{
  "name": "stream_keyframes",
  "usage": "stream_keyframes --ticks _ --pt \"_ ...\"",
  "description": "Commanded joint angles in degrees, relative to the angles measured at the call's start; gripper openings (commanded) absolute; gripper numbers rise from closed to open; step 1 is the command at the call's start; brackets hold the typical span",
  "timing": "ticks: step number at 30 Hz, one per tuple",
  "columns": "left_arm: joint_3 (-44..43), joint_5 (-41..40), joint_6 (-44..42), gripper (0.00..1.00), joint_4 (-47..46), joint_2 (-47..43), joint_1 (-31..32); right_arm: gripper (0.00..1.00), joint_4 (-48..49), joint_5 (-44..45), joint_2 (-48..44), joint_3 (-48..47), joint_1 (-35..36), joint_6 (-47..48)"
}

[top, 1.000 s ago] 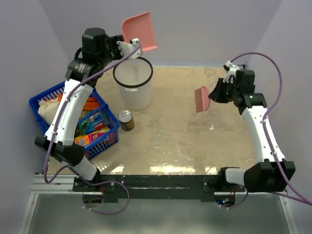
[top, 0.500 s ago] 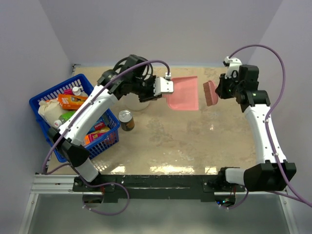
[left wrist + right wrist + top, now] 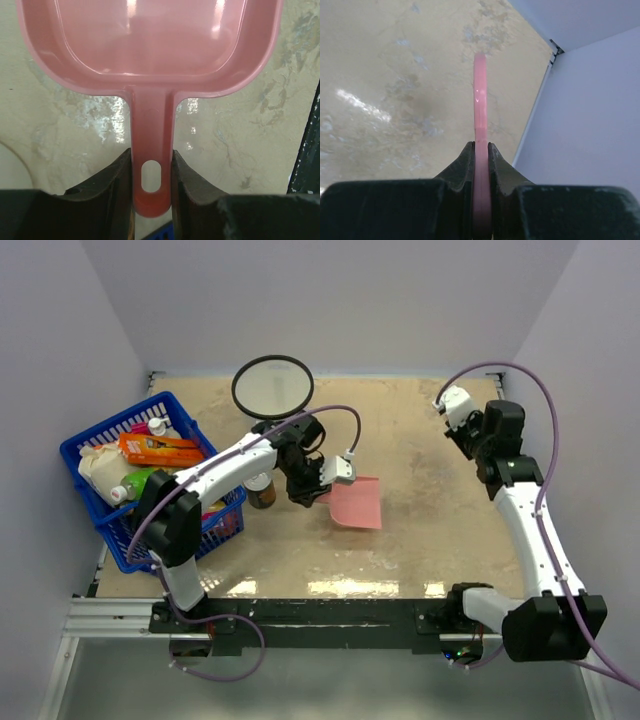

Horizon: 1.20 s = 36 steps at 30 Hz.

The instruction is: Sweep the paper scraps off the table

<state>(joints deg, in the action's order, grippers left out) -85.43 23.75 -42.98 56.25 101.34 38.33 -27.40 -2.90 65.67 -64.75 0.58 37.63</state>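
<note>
- Left fingers [image 3: 152,167]: closed on the handle of the pink dustpan [image 3: 150,35], one finger on each side, just ahead of the handle's oval hang hole.
- Pink dustpan, top view: near the bench centre, scoop at 4 o'clock from the left fingers. The wrist view shows an empty scoop, open face up. It is low over or on the bench [image 3: 430,530]; contact cannot be told.
- Right fingers [image 3: 480,150]: clamped on a thin pink tool [image 3: 480,90] seen edge-on, probably a hand brush. It points away from the wrist camera.
- Right arm, top view: raised at 2 o'clock from the bench centre, well apart from the dustpan. The pink tool cannot be made out in this view.
- White bin [image 3: 234,390] with a black rim: at the far edge, 11 o'clock from the dustpan, upright and seen from above.
- Paper scraps: none made out in any view. The bin's inside is pale and too plain to read.
- Tin can [image 3: 262,496]: upright, at 9 o'clock from the dustpan, partly hidden under the left arm, just beside the basket.
- Blue basket [image 3: 110,422]: at the 9 o'clock side of the bench, packed with groceries, including an orange packet [image 3: 160,450] on top.
- Bench surface is beige and marble-patterned, with glare along the near edge.
</note>
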Motion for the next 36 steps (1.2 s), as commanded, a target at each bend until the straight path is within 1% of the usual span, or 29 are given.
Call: stream_keyframes --ticks 1,3,4,6,7,9,10,12,13,16,19,24,27,28,29,30,31,32,33,34,35,36 --pt "1.8 -0.5 2.5 0.00 -6.0 2.7 1.4 0.00 13.0 6.8 -3.6 7.7 1.5 10.2" --pt "2.3 -1.5 3.7 0.00 -7.8 3.5 2.2 0.00 16.2 8.4 -4.7 12.9 2.6 14.2" --pt "2.6 -1.7 4.6 0.00 -9.6 3.9 2.6 0.00 19.5 10.2 -5.6 14.5 3.3 15.4" --pt "4.1 -2.7 5.4 0.03 -11.4 4.2 3.1 0.00 22.0 11.9 -6.3 19.3 4.2 19.3" --pt "4.4 -2.9 6.1 0.09 -12.3 4.8 3.5 0.00 23.8 12.9 -6.4 20.7 4.7 20.4" --pt "4.5 -2.7 6.7 0.15 -12.5 5.7 3.7 0.00 24.5 13.3 -6.8 23.9 5.0 21.9" --pt "4.6 -2.6 7.5 0.21 -12.7 6.2 3.8 0.00 23.9 13.1 -6.9 24.7 5.1 22.0" --pt "5.0 -2.0 8.2 0.26 -13.1 6.6 3.9 0.00 20.8 10.6 -7.7 25.4 5.2 21.3" --pt "5.3 -2.0 8.7 0.32 -13.6 6.5 3.9 0.00 18.5 10.2 -8.2 25.6 5.7 20.7" --pt "5.8 -1.3 8.9 0.39 -13.4 6.6 3.9 0.03 14.1 8.5 -9.9 26.4 6.5 18.5" --pt "6.3 -1.6 9.1 0.42 -14.3 6.3 3.9 0.07 10.8 6.9 -11.0 27.7 7.3 17.3" --pt "6.8 -2.1 9.4 0.46 -14.7 6.2 3.9 0.08 6.2 5.3 -11.4 27.4 7.9 13.0" --pt "6.2 -2.0 9.1 0.52 -13.7 5.4 3.9 0.09 1.8 4.0 -11.3 26.2 7.9 10.4" --pt "5.7 -1.9 8.9 0.59 -12.9 4.7 3.9 0.12 -0.6 3.3 -11.3 25.8 7.9 9.9" --pt "5.4 -1.9 8.8 0.71 -12.7 4.1 3.9 0.14 -1.9 3.1 -11.9 25.6 7.9 9.1" --pt "5.1 -2.3 8.8 0.77 -12.4 3.6 3.9 0.16 -3.3 3.1 -12.1 25.2 7.9 9.0" --pt "4.8 -2.5 9.4 0.91 -12.7 2.1 3.9 0.19 -6.3 1.9 -12.6 24.9 7.9 8.9" --pt "4.8 -2.8 9.8 0.94 -12.9 1.2 3.9 0.28 -8.1 0.3 -13.4 24.7 7.9 9.0" --pt "4.8 -2.9 10.1 0.95 -13.2 0.2 3.9 0.32 -9.9 -0.5 -13.7 24.0 7.9 9.0" --pt "4.7 -2.7 10.6 0.96 -13.5 -1.7 3.9 0.36 -13.9 -1.7 -14.2 23.5 7.9 9.1" --pt "4.5 -2.5 10.8 0.96 -13.5 -2.5 3.9 0.44 -16.2 -3.8 -14.5 22.9 8.0 9.6" --pt "4.2 -2.0 11.2 0.96 -13.5 -3.4 3.9 0.49 -18.3 -5.0 -15.2 21.6 7.9 9.7"
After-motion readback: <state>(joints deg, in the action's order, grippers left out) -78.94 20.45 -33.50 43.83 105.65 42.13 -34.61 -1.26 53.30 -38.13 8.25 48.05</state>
